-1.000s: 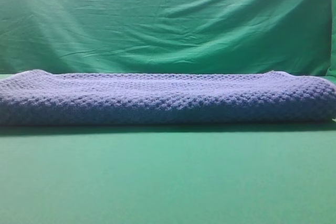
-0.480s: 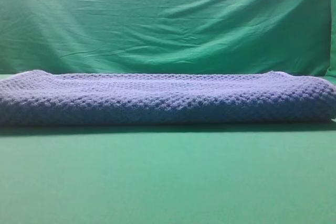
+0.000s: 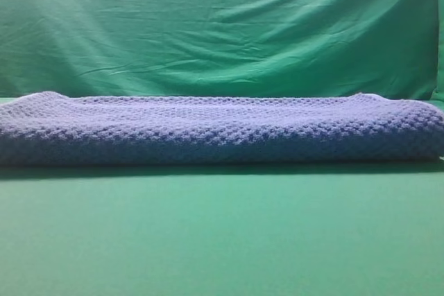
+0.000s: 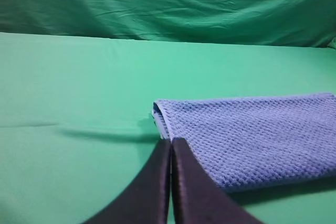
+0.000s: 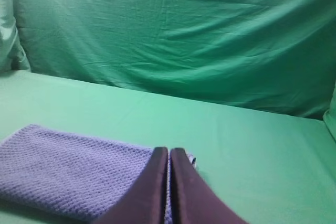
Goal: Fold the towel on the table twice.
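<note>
On the table [image 3: 222, 240] lay the towel [image 3: 222, 133], folded lengthwise; both grippers [image 4: 170, 142] [image 5: 168, 151] were clenched, holding nothing. Nothing more to grab; keep both arms still.

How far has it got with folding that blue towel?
The towel already lies as a long folded strip on the table, layered at its end, so both folds look done. Nothing is in hand: the left gripper and right gripper are shut, empty, near its ends. No fold remains.
</note>
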